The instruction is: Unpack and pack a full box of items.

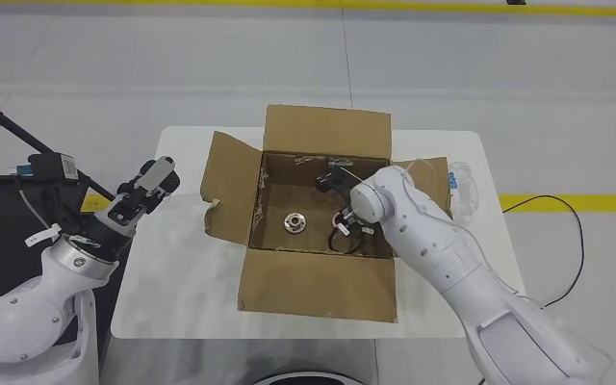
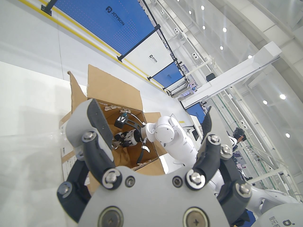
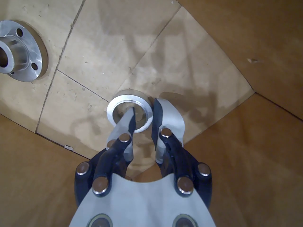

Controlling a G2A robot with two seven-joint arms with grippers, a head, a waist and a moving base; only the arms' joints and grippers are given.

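White table (image 1: pixel 164 289), cardboard box (image 1: pixel 318 284) open in middle, flaps out. My right gripper (image 3: pixel 144 109) down inside: one finger through ring (image 3: pixel 112 112), other outside, closing on its wall. Ring sits on box floor, right half. Flanged hub (image 3: pixel 21 53) on floor toward left wall, apart from ring. My left gripper (image 2: pixel 151 109) over table's left edge, fingers spread, empty. Looks like unpack step, ring grab. Next move: straight lift over box rim, else ring slips.
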